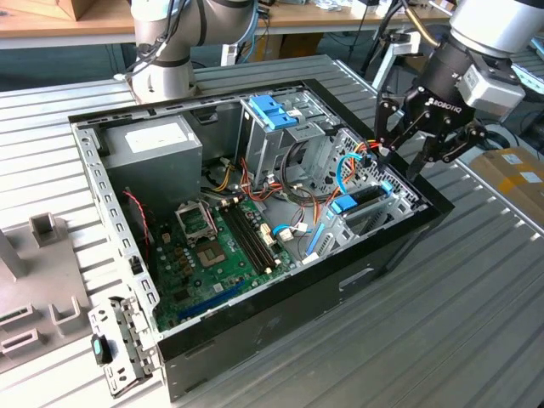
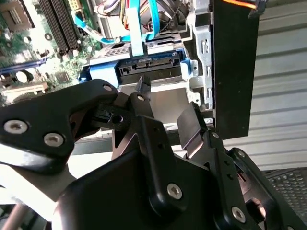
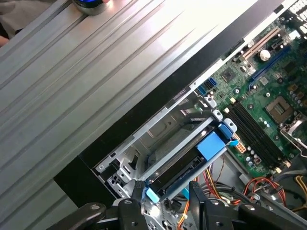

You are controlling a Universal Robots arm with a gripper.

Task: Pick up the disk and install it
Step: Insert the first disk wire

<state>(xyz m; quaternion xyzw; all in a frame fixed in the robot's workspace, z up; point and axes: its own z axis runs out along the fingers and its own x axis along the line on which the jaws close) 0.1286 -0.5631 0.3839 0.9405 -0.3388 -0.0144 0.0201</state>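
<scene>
The disk (image 1: 364, 199) stands on edge in the lower drive bay at the case's front corner, on the exterior view's right, edged by blue rails. Its dark connector edge (image 2: 149, 65) shows in the second wrist view, with a blue cable loose near it. In the first wrist view the disk (image 3: 184, 165) sits inside the metal bay frame with a blue tab at one end. My gripper (image 1: 406, 160) hangs just above and outside that corner of the case. It is open, and nothing lies between its fingers in either wrist view (image 2: 165, 108) (image 3: 168, 194).
The open computer case (image 1: 382, 255) rests on a ribbed metal table. Inside are a grey power-supply box (image 1: 157, 144), a drive cage with a blue handle (image 1: 276, 115), the motherboard (image 1: 212, 255) and loose cables. A metal bracket (image 1: 119, 348) lies at the exterior view's left, and a second arm's base (image 1: 166, 59) stands behind.
</scene>
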